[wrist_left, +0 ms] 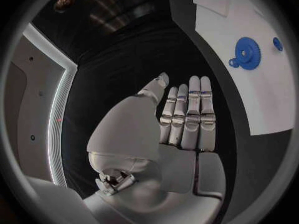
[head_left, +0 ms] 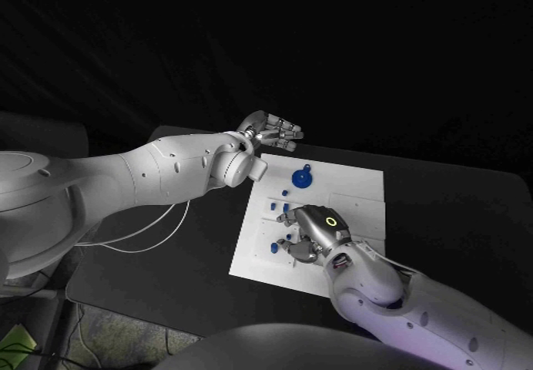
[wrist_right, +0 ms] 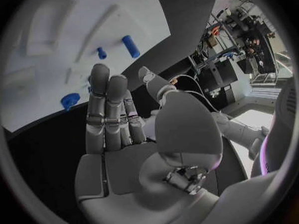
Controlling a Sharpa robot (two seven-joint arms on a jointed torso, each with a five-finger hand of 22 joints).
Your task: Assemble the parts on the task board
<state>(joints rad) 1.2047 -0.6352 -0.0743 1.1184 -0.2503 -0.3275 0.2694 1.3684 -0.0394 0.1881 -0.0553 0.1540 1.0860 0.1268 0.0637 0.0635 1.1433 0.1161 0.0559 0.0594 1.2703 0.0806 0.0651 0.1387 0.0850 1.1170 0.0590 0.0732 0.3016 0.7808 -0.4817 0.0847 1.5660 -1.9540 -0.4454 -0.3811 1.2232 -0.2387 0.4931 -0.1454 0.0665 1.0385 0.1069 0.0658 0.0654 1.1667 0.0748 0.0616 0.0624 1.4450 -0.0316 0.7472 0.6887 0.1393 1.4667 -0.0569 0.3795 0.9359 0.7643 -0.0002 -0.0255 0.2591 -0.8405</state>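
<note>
Black tabletop (head_left: 444, 200) runs under everything, with the white task board (head_left: 350, 189) lying flat in the middle of it. On the board's far part sits a blue gear (head_left: 302, 179) with a smaller blue piece (head_left: 306, 166) just beyond it; closer in lie several small blue pegs (head_left: 271, 205) near the board's left edge.

The left hand (head_left: 270, 131) hovers off the board's far left corner, fingers straight and side by side, holding nothing. The right hand (head_left: 316, 231) is over the near part of the board, above the pegs, fingers stretched out and empty as the right wrist view shows it; its fingertips do not touch the board.

My guess is the pieces are hard plastic: light, stiff and a bit slick, so they would skid on the smooth board if nudged sideways. The gear looks best taken by its rim, pinched across from opposite sides; the short pegs (wrist_right: 131, 46) want a pinch across the middle, then standing upright before pressing in
</note>
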